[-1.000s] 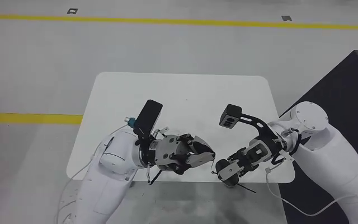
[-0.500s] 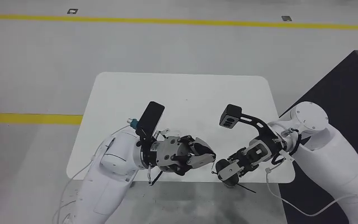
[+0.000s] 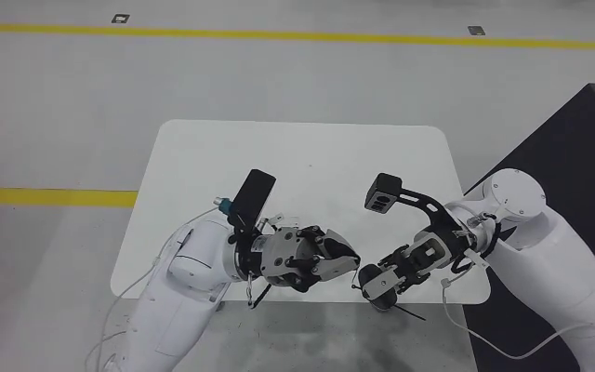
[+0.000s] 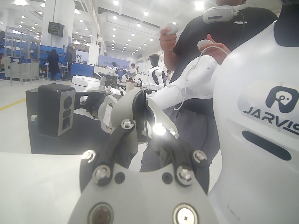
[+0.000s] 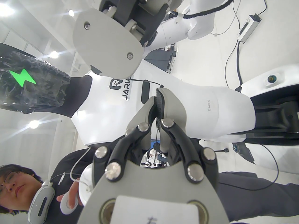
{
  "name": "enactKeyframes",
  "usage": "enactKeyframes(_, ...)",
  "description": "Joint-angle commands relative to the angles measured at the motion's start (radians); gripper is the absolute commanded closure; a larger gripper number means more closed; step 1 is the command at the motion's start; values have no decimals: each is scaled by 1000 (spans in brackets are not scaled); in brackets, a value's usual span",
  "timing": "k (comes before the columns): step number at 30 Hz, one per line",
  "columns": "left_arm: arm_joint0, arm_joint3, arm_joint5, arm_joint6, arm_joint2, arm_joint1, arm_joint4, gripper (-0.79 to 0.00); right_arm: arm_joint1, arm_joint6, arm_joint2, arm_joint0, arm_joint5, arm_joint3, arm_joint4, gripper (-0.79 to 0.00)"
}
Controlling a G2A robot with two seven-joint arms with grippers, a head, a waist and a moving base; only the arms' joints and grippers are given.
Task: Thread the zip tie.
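Note:
My two grippers meet tip to tip over the front edge of the white table (image 3: 307, 158). The left gripper (image 3: 351, 262) points right, its fingers closed together (image 4: 142, 108). Facing it, the right gripper (image 3: 364, 279) is shut on a thin black zip tie (image 5: 144, 82). From the right fingertips (image 5: 157, 94) the strand runs across and passes behind the left gripper's grey plate (image 5: 105, 36), so its far end is hidden. A black tail of the tie (image 3: 409, 314) sticks out below the right gripper, past the table edge.
Both arms hang over the table's front edge, and bare tabletop lies behind them. A dark panel (image 3: 567, 139) stands at the right of the table. A person with hand controllers (image 4: 168, 30) stands close behind the robot.
The left arm has barely moved, its fingertips staying close to the right gripper. The right arm has stayed where it was.

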Motion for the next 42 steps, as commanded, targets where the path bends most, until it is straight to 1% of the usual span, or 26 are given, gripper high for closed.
enactKeyframes(1,-2,-10,0,9,0,2,1,0,0,0,0,0,0,0,0,0)
enactKeyframes(7,-3,-20,0,22,6,8,8,0,0,0,0,0,0,0,0,0)
enactKeyframes(21,-21,3,0,69,22,18,38,0,0,0,0,0,0,0,0,0)
enactKeyframes(42,-26,4,0,91,41,41,48,0,0,0,0,0,0,0,0,0)
